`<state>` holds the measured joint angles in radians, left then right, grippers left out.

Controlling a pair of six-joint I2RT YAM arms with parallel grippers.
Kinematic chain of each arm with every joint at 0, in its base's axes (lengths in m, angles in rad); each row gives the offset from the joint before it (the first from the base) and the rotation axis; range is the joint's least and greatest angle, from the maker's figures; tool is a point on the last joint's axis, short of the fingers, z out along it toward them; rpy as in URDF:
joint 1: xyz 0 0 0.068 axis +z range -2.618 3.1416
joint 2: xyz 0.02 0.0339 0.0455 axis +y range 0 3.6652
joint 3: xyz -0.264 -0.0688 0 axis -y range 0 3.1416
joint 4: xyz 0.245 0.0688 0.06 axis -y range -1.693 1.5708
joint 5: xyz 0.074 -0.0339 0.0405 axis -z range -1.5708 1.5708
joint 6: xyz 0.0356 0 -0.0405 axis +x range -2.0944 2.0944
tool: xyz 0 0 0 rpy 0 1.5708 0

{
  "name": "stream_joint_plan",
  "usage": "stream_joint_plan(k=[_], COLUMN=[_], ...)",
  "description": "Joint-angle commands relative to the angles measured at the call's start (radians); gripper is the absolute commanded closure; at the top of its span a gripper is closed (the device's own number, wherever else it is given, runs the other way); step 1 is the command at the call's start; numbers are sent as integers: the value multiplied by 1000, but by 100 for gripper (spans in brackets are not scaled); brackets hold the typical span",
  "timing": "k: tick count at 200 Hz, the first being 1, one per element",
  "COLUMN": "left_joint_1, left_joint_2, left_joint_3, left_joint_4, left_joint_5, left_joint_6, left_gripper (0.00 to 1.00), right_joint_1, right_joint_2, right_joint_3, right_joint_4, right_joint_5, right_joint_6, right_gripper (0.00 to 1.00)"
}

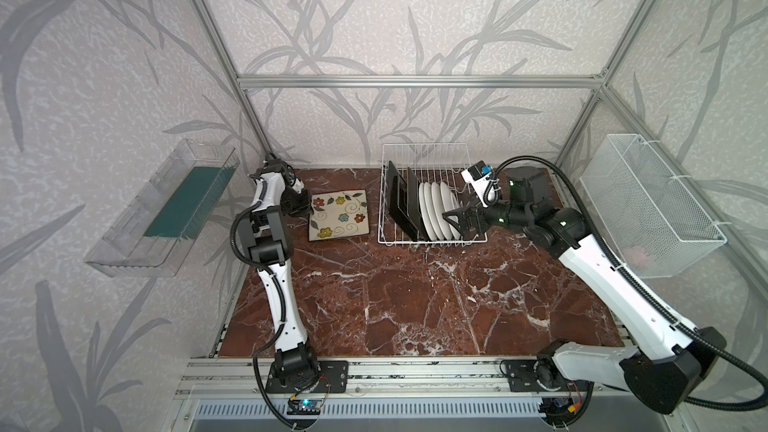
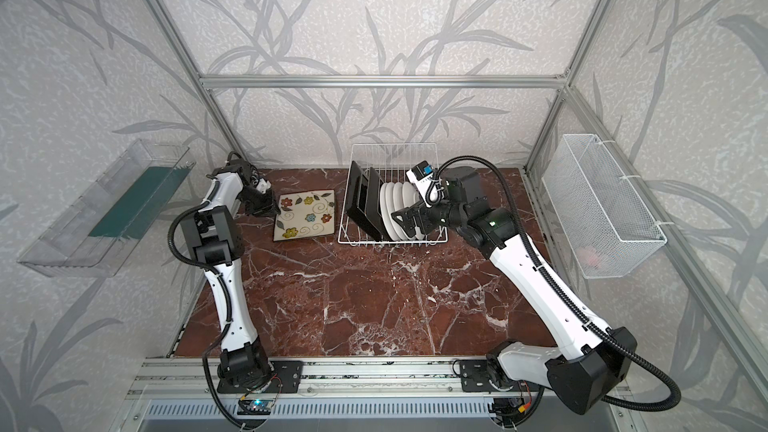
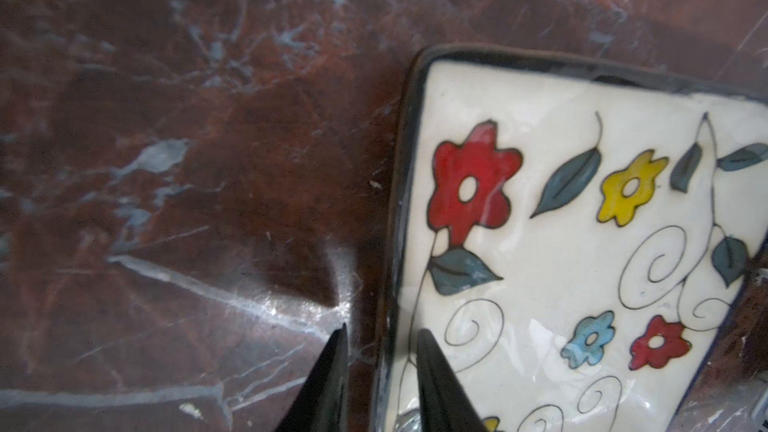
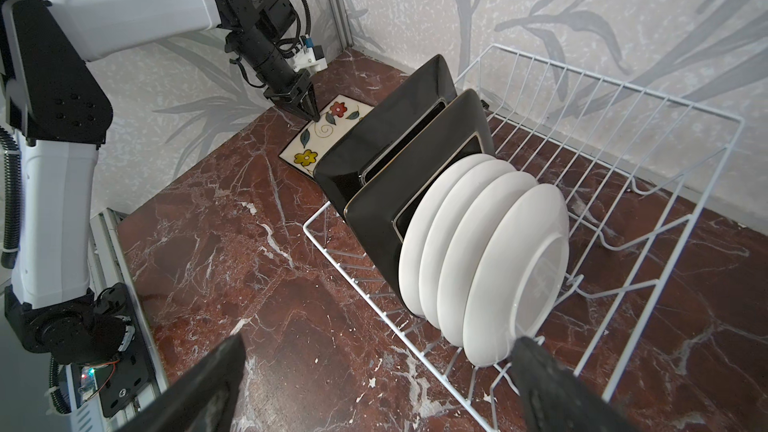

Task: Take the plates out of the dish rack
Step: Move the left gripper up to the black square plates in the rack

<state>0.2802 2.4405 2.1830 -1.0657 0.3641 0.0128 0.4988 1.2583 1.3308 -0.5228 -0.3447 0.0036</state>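
Plates (image 1: 430,211): counting six upright in dish rack (image 1: 436,160) at back of counter (image 1: 415,292), namely two black-backed squares (image 4: 386,147) on its left side and four round white ones (image 4: 478,243) packed just beside them. Seeing a seventh, flowered square plate (image 1: 338,216), flat and face up on counter just left of rack. Reading left gripper (image 3: 380,328) as slightly parted, fingers astride that plate's left rim, nothing clamped. Reading right gripper (image 4: 380,338) as spread wide and empty, close to the outermost white plate.

Top pair overhead, wrist cams nr plates (image 4: 515,268)
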Motion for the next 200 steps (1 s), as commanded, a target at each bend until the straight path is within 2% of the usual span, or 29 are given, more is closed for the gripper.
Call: stream_joint_plan(k=[1, 19, 42, 97, 102, 150, 182, 200], left_joint_1=[-16, -35, -76, -219, -228, -319, -415, -476], left_joint_2=[-125, -180, -241, -391, -403, -525, -616, -664], left_joint_3=[-8, -20, -17, -8, -6, -7, -80, -140], left_joint_4=[-2, 17, 2, -23, -25, -31, 4, 22], left_joint_5=[86, 115, 102, 164, 169, 194, 113, 5], left_joint_6=[-12, -34, -34, -28, -30, -109, -146, -144], left_gripper=[61, 57, 49, 27, 23, 17, 15, 15], right_joint_1=[6, 6, 6, 6, 6, 6, 6, 6], right_joint_2=[-38, -50, -74, -108, -108, -127, -159, -172], right_joint_3=[-6, -12, -24, -36, -36, -66, -128, -171], right_joint_4=[5, 0, 0, -53, -61, -95, -43, 3], right_joint_5=[12, 13, 16, 18, 19, -1, 14, 7], right_joint_6=[9, 12, 12, 39, 46, 80, 134, 170], right_gripper=[1, 1, 1, 1, 1, 1, 1, 1])
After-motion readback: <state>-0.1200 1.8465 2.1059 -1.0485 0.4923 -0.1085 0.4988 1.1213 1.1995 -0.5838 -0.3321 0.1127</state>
